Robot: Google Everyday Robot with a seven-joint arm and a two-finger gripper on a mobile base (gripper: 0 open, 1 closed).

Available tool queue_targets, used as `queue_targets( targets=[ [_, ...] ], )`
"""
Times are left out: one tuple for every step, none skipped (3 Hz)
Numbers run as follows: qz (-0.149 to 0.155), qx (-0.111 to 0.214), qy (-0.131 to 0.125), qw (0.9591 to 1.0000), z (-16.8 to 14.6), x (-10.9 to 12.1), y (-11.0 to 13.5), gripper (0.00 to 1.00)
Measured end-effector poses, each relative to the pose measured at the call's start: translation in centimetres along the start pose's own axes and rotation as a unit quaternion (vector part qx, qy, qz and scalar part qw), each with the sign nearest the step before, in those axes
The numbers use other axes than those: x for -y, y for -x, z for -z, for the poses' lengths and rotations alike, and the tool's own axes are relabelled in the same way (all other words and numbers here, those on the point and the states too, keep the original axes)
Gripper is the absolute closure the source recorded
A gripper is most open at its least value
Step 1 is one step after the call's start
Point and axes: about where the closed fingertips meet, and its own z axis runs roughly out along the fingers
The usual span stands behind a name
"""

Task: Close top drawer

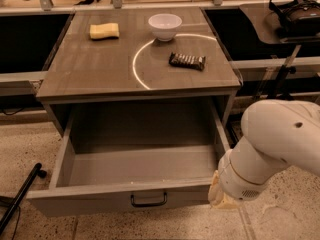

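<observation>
Top drawer (140, 166) sits pulled far out of the table (90, 71), its floor & both side walls in plain view from above, front panel nearest the camera at btm of view. Small black loop handle (148, 200) sits at centre of that front panel, well left of the end effector. Robot arm (272, 144), a big white rounded shell, comes in from the right edge & slopes down-left toward the drawer's front right corner. End effector (216, 195) is at the arm's low end, just beside that front right corner, at abt the level of the front panel. Only a pale yellowish bit of it shows past the white wrist, rest hidden behind the arm, it's nearly clenched & still closing, but can't tell whether it actually touches the panel. On the tabletop, well back from the drawer front: yellow sponge (104, 30) at rear left, white bowl (165, 25) upright at rear centre, & a dark snack bar (187, 60) lying flat right of centre, in front of the bowl. All 3 sit apart from each other. Thin white arc (136, 66) curves across the top, from near the bowl round to the left of the bar. Speckled floor (280, 219) lies under the arm. Black pole (20, 196) lies slanted on the floor left of the drawer. Black headset (295, 11) rests on a side surface at upper right.
</observation>
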Motion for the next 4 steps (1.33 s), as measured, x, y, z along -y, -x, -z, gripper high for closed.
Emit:
queue_targets(
  targets=[
    [-0.012,-0.017,0.004,0.9998,-3.6,-0.5,-1.6,1.0],
    [-0.028,-0.026,-0.003,0.9993,-7.2,0.5,-2.9,1.0],
    [-0.043,-0.026,-0.02,0.9985,-8.8,2.1,-3.4,1.0],
    [-0.045,-0.025,-0.026,0.9983,-9.1,2.7,-3.3,1.0]
  ],
)
